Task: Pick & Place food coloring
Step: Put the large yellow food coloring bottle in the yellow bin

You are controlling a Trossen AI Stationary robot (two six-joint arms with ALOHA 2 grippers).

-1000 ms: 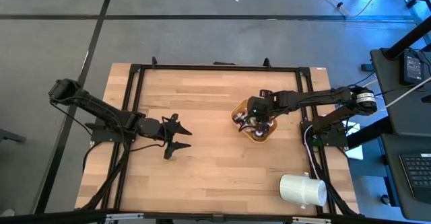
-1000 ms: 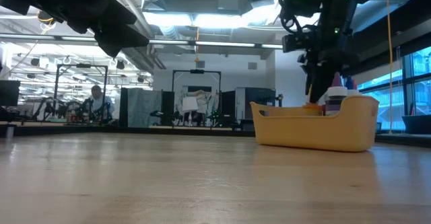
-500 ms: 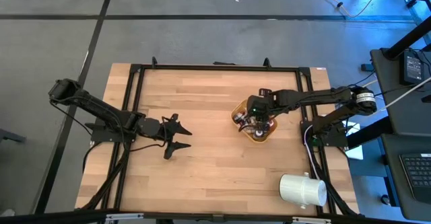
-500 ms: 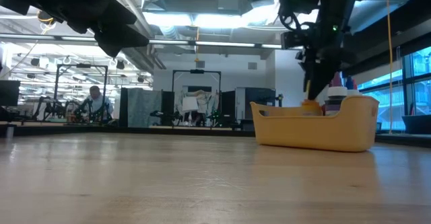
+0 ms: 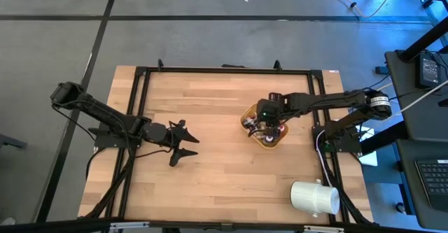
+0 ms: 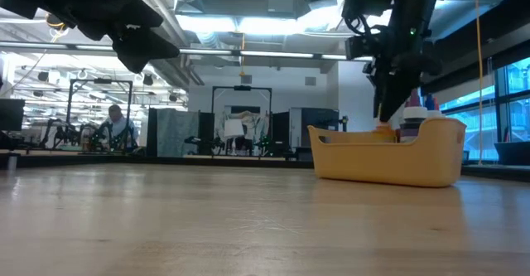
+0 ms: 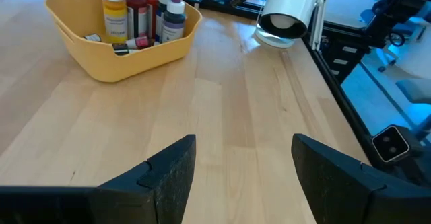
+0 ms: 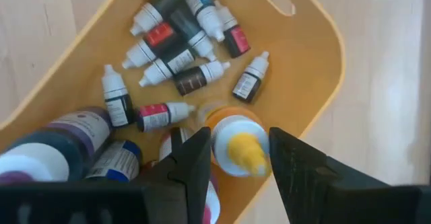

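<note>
A yellow-orange bowl (image 5: 245,114) (image 6: 389,160) stands right of the table's middle. Several tiny food coloring dropper bottles (image 8: 192,79), dark or red with white caps, lie on its floor. Taller bottles stand among them, seen from the side in the left wrist view (image 7: 138,15). My right gripper (image 8: 239,160) (image 5: 266,126) hangs open over the bowl, pointing down. Its fingers are on either side of an upright bottle with a yellow cap (image 8: 237,146). My left gripper (image 5: 185,143) (image 7: 242,163) waits open over the table's left half, facing the bowl. My right gripper comes from above, with one finger (image 8: 195,160) on each side of the yellow-capped bottle's white shoulder (image 8: 222,131). The bottle stands upright in the bowl. Whether the fingers touch it I cannot tell.
A big white cylinder (image 5: 315,196) (image 7: 286,9) lies on its side near the table's near right corner. A black frame rail (image 5: 143,107) runs around the wooden top. Bare wood (image 5: 224,170) stretches between the two arms and toward the near edge.
</note>
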